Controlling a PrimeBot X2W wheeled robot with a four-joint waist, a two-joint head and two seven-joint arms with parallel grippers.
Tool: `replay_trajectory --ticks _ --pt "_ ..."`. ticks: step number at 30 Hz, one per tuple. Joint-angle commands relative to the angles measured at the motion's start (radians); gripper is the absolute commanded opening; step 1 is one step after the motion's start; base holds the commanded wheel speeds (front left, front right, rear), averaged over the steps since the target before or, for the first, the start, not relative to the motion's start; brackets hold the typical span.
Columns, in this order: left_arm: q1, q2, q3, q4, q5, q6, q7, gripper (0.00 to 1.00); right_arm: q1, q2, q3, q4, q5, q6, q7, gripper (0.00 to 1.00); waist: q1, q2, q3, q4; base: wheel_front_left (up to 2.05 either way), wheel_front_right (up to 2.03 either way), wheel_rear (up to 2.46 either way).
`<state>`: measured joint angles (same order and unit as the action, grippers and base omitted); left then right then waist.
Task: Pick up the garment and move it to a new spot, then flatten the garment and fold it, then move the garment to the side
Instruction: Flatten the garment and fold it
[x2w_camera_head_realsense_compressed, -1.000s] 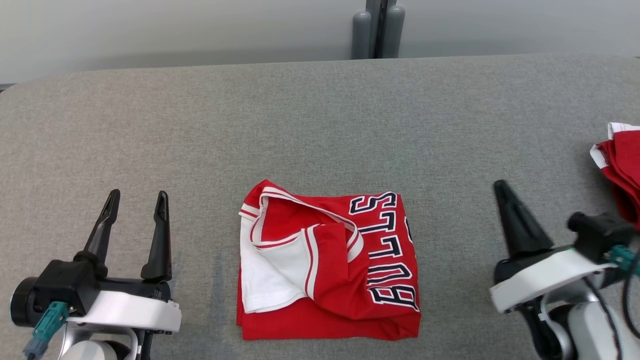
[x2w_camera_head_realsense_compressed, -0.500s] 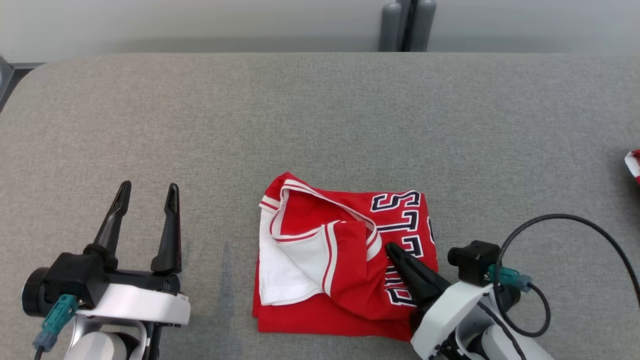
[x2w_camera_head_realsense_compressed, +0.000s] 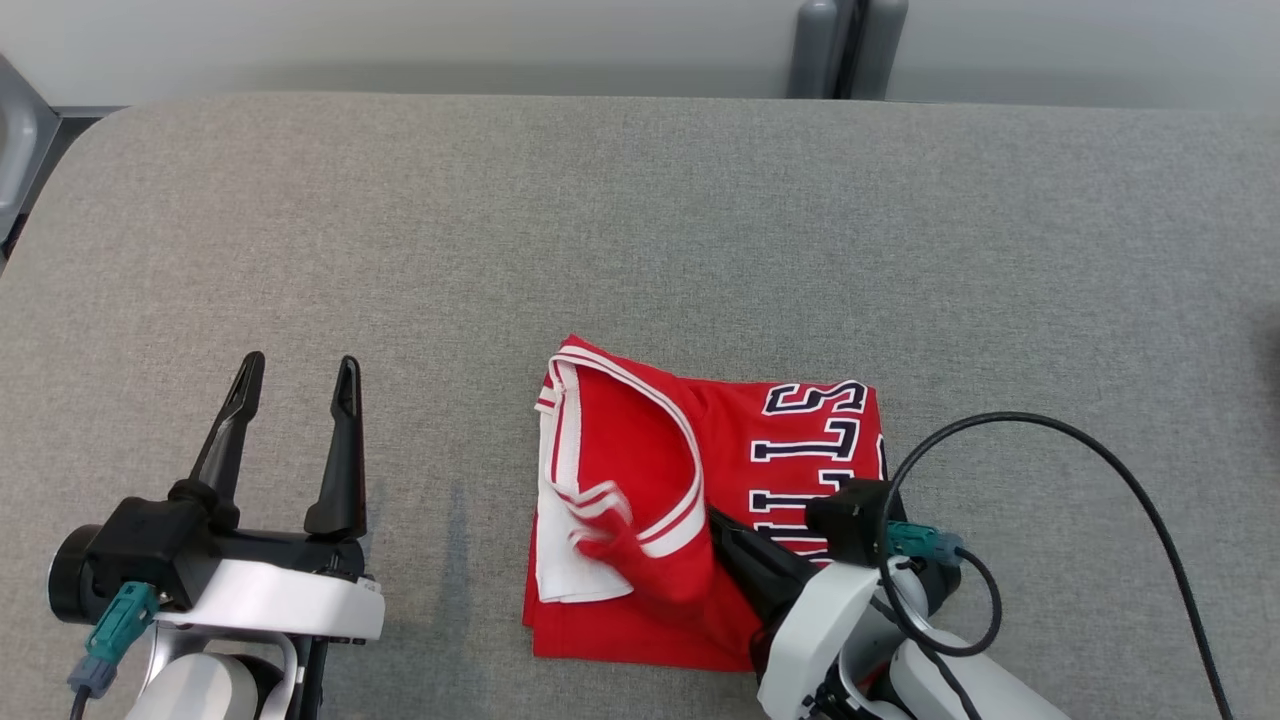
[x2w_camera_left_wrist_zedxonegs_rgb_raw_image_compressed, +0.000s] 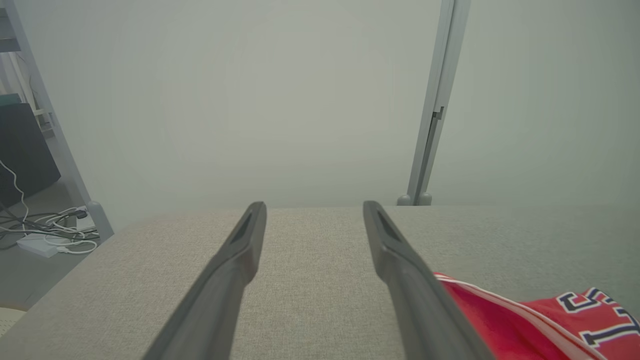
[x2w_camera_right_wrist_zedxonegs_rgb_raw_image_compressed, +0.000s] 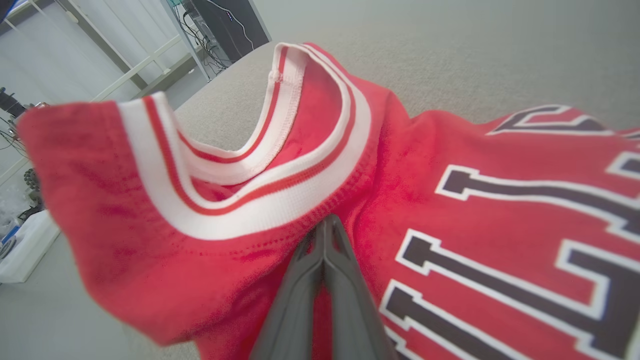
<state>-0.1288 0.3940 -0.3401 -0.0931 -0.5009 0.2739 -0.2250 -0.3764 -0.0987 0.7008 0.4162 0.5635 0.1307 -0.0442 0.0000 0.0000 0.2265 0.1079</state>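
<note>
Folded red knit garment (x2w_camera_head_realsense_compressed: 620, 440), ribbed white-striped trim (x2w_camera_right_wrist_zedxonegs_rgb_raw_image_compressed: 260, 217), flat grey woven table (x2w_camera_head_realsense_compressed: 600, 220)

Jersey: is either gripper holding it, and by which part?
Nothing looks held. The right gripper is shut, tips nudging the jersey below its striped trim; the left gripper is open, apart from it.

right gripper (x2w_camera_head_realsense_compressed: 716, 520): came in from the right side of the table (x2w_camera_head_realsense_compressed: 400, 250), crossed the lettering, fingers pressed together, tip now under the sleeve fold
sleeve fold (x2w_camera_head_realsense_compressed: 625, 545): was lying flat, now lifted, blurred, pushed left
white lining (x2w_camera_head_realsense_compressed: 560, 565): less showing
head camera: swung left, garment (x2w_camera_head_realsense_compressed: 800, 440) further right in frame
</note>
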Motion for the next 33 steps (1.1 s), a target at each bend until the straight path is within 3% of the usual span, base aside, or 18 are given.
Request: replay_trajectory --ticks 1,12,18,24,25,27,28,29,33 --pt "-0.016 0.001 0.0 0.002 -0.002 -0.002 -0.004 1.0 -0.017 -0.002 0.016 0.011 0.008 0.0 -0.004 0.0 0.0 0.0 0.002 0.003 0.0 0.0 0.0" --pt "-0.028 -0.011 -0.007 0.012 -0.006 -0.006 -0.014 1.0 -0.095 0.018 0.131 0.092 0.048 0.0 -0.039 0.0 0.0 0.0 0.014 0.018 0.0 0.0 0.0" --pt "-0.019 -0.007 0.001 0.017 -0.005 0.002 -0.016 1.0 -0.113 0.01 0.077 0.094 0.047 0.0 -0.117 0.0 0.0 0.0 0.0 -0.003 0.0 0.0 0.0" --pt "-0.003 0.002 0.01 0.011 -0.01 0.007 -0.017 1.0 -0.085 -0.027 -0.092 0.036 0.011 0.0 -0.176 0.0 0.0 0.0 -0.023 -0.041 0.0 0.0 0.0" --pt "0.001 0.005 0.01 0.011 -0.009 0.009 -0.016 1.0 -0.077 -0.035 -0.13 0.02 0.001 0.0 -0.185 0.07 0.0 0.0 -0.028 -0.047 0.0 0.0 0.0" --pt "0.008 0.008 0.012 0.008 -0.009 0.012 -0.014 1.0 -0.06 -0.05 -0.205 -0.012 -0.026 0.0 -0.195 0.46 0.0 0.0 -0.038 -0.059 0.0 0.0 0.0" --pt "0.011 0.01 0.013 0.007 -0.01 0.015 -0.014 1.0 -0.049 -0.055 -0.242 -0.028 -0.041 0.0 -0.196 0.85 0.0 0.0 -0.044 -0.064 0.0 0.0 0.0" --pt "0.016 0.012 0.014 0.006 -0.011 0.017 -0.012 1.0 -0.036 -0.061 -0.279 -0.043 -0.057 0.0 -0.197 1.0 0.0 0.0 -0.049 -0.069 0.0 0.0 0.0" --pt "0.026 0.024 0.02 0.001 -0.014 0.016 -0.011 1.0 0.019 -0.07 -0.42 -0.111 -0.114 0.0 -0.193 1.0 0.0 0.0 -0.074 -0.085 0.0 0.0 0.0"
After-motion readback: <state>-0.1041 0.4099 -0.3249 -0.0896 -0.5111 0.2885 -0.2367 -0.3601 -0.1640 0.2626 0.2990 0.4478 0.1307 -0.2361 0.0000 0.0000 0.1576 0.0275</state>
